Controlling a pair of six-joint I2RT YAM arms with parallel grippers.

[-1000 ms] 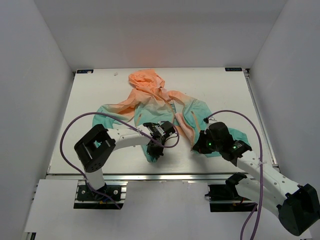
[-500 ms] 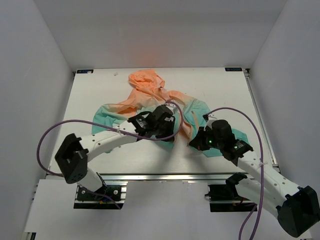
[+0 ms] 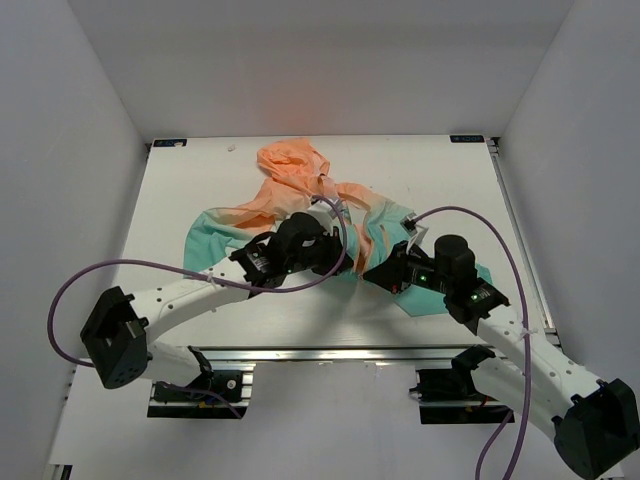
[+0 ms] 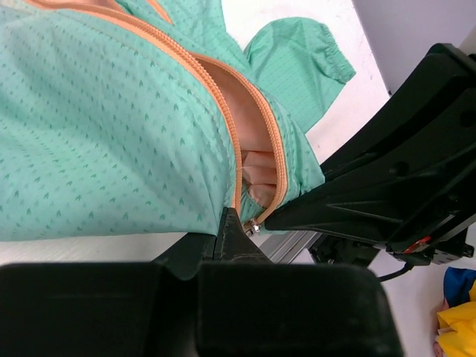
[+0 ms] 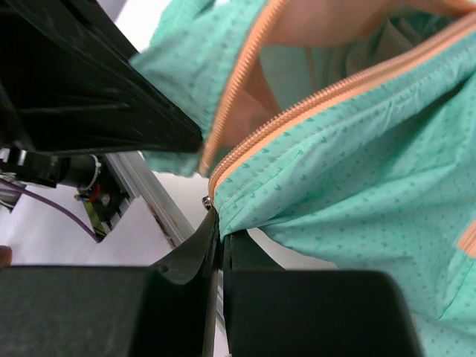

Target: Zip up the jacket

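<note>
Nearest the cameras, the left gripper (image 4: 232,227) is seen with its jaws pressed together into one black point, and the teal hem of the jacket (image 3: 300,195) looks to be nipped in it right at the bottom of the orange zipper (image 4: 236,149), beside a small metal end piece (image 4: 254,227). Same deal on the other side: the right gripper (image 5: 217,223) is closed down to a hairline slit with the hem edge caught in it, just under a little metal stud (image 5: 207,199). One jacket, two arms, two purple cables (image 3: 150,265) can be counted. The zipper is found undone at this end, its two orange tapes spreading apart from the bottom with peach lining shown between them. From above, both sets of fingertips are hidden under the wrist bodies, so the grip can't be checked there; the left arm (image 3: 190,290) and right arm (image 3: 520,350) are seen meeting at the near hem. Further back, the jacket is laid on the white table (image 3: 200,180), teal at the near side fading to peach, its hood (image 3: 290,160) at the far end. One elastic sleeve cuff (image 4: 297,52) is visible; the pocket zip can't be made out for sure.
</note>
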